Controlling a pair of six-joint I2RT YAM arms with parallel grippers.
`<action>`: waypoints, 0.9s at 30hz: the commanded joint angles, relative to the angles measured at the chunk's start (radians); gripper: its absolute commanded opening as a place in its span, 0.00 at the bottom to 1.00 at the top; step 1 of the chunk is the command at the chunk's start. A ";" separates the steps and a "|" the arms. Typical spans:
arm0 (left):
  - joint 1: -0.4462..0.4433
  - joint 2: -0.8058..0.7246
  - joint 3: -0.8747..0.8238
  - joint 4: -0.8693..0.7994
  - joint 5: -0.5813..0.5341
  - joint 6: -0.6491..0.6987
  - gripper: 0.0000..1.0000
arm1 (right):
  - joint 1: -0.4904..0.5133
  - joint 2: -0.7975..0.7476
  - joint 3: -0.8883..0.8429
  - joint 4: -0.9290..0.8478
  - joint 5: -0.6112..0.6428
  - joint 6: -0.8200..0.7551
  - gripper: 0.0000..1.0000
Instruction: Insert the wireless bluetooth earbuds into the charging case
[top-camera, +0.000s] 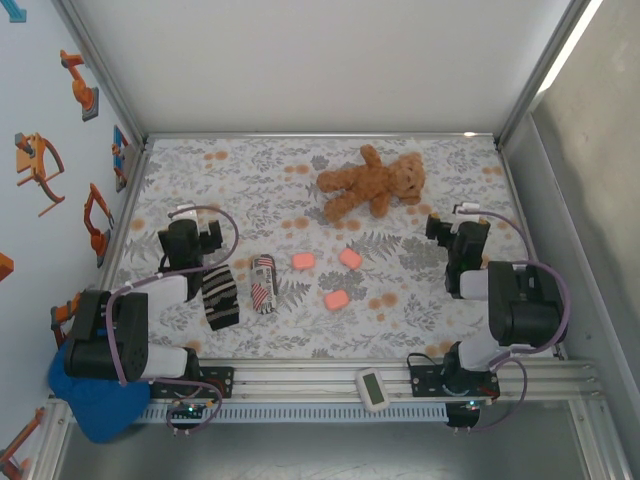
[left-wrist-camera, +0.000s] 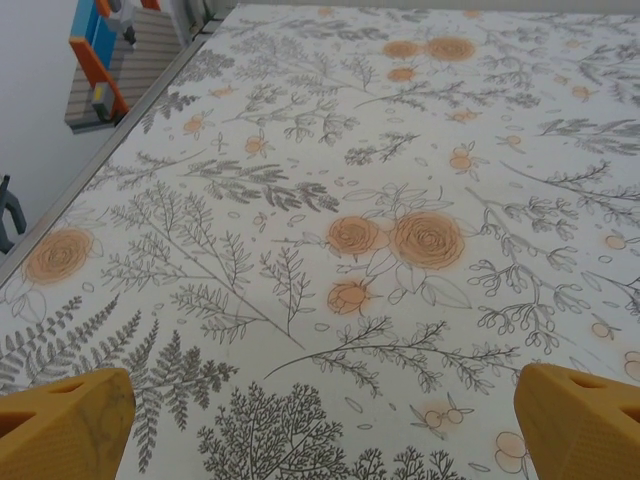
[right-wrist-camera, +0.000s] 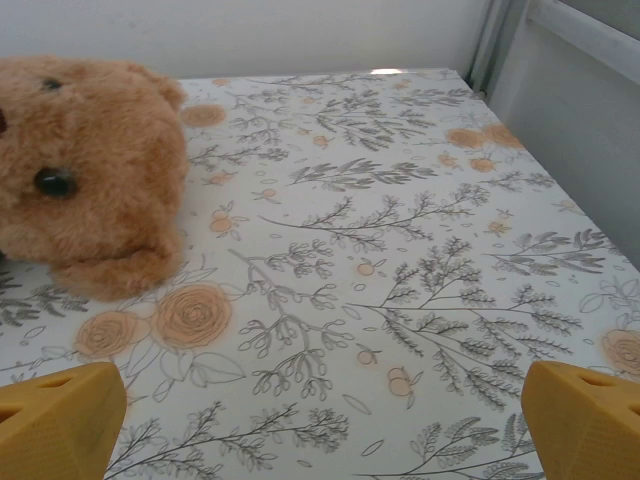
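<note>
Top external view: three pink cases (top-camera: 337, 299) lie mid-table (top-camera: 250, 170), nearer than the teddy bear (top-camera: 372, 183); left gripper (left-wrist-camera: 320, 428) and right gripper (right-wrist-camera: 320, 420) both gape wide, empty.

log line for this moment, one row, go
left fingers open, empty | right fingers open, empty, near bear | three pink cases mid-table, untouched | stage: pre-grasp
</note>
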 joint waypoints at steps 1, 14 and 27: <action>0.007 -0.009 -0.050 0.164 0.064 0.077 0.96 | -0.005 -0.013 0.005 -0.059 -0.031 0.034 1.00; 0.086 0.167 -0.045 0.303 0.222 0.052 0.96 | -0.004 -0.012 0.005 -0.060 -0.029 0.033 1.00; 0.133 0.172 0.005 0.224 0.291 0.022 0.96 | -0.004 -0.012 0.006 -0.059 -0.029 0.032 1.00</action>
